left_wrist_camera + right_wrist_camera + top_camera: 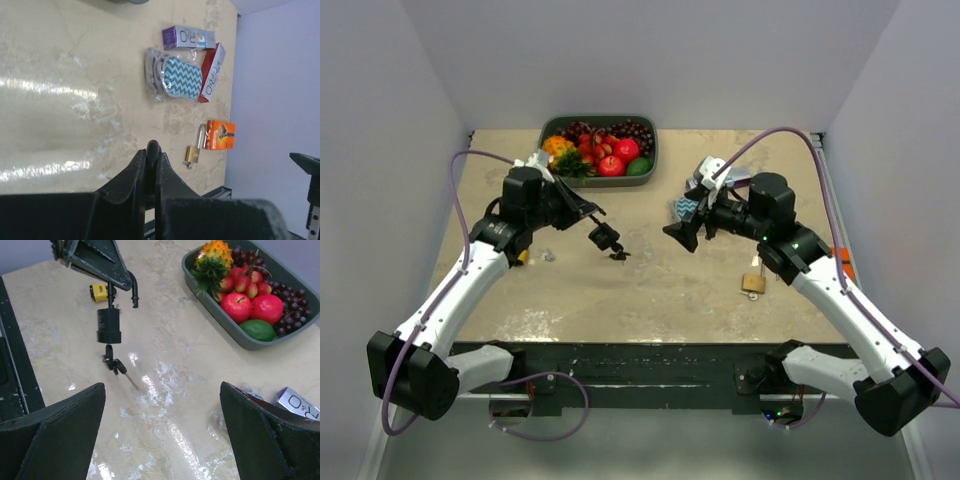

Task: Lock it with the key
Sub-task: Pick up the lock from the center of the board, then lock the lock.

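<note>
A brass padlock [753,282] with a silver shackle lies flat on the table at the right, beside my right forearm; it also shows in the left wrist view as the padlock [192,153]. My left gripper [590,215] hangs above the table's middle, shut on a black hook [132,288]. From the hook dangle a black cylinder [109,325] and a black-headed key [118,367], its blade well above the table. In the left wrist view, my left gripper [152,150] pinches the hook's rounded end. My right gripper [685,232] faces the key from the right, open wide and empty; in its own view, the right gripper [161,390] has the key beyond its fingertips.
A green tray [651,160] of fruit stands at the back centre. Behind the right gripper lie a chevron-patterned pouch [180,77] and two small boxes [189,38]. An orange razor pack [220,135] lies by the padlock. A small yellow object [99,291] sits at the left.
</note>
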`<state>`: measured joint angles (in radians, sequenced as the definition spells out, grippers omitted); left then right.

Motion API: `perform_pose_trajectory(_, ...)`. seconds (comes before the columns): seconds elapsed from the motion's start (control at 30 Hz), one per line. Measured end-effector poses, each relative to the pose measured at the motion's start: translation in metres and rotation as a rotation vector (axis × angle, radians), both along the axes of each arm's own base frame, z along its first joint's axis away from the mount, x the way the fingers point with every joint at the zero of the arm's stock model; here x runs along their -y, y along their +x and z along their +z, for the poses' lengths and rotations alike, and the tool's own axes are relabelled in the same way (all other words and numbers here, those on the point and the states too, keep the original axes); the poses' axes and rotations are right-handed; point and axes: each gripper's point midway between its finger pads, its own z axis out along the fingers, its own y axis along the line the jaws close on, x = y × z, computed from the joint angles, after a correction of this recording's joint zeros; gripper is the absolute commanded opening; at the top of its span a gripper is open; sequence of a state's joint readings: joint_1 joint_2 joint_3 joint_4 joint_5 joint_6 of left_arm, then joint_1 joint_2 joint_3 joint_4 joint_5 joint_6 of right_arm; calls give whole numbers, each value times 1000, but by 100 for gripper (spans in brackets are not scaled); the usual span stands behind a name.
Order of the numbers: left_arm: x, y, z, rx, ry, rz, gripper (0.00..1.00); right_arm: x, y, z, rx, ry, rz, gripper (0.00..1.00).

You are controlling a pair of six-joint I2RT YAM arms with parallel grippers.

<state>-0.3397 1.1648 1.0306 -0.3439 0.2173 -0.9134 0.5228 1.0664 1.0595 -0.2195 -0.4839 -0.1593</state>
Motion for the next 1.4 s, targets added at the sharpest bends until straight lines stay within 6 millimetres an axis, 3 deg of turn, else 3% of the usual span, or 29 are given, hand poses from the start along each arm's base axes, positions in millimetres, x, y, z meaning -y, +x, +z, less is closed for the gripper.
perform_pose_trajectory(0.1, -1, -6, -10, -99, -40, 45, 0, -9, 5, -13, -14, -35, -14, 99)
perform_pose_trajectory(0.3, 4, -7, -7, -173, -139, 100, 0, -50, 1, -40, -49, -118, 34, 99)
perform_pose_trajectory(0.57, 12, -9, 5, -179, -219, 84, 0, -91, -12, -43, -27, -142, 140, 98)
perform_pose_trajectory(0.7, 15, -11, 9, -180, -249, 78, 0, -113, -11, -50, -3, -156, 166, 93)
perform_pose_trajectory(0.83, 16, -13, 13, -181, -270, 75, 0, -123, -8, -67, -8, -191, 171, 79)
perform_pose_trajectory(0.97, 18, -16, 16, -176, -290, 65, 0, -125, -3, -74, 1, -212, 151, 58)
perform_pose_trajectory(1.2, 19, -18, 18, -178, -317, 63, 0, -127, 5, -65, 39, -191, 124, 3)
perform_pose_trajectory(1.33, 19, -18, 19, -178, -322, 67, 2, -128, 5, -65, 44, -189, 129, 0)
perform_pose_trajectory(1.4, 19, -19, 20, -176, -323, 66, 18, -128, 4, -64, 44, -187, 133, 0)
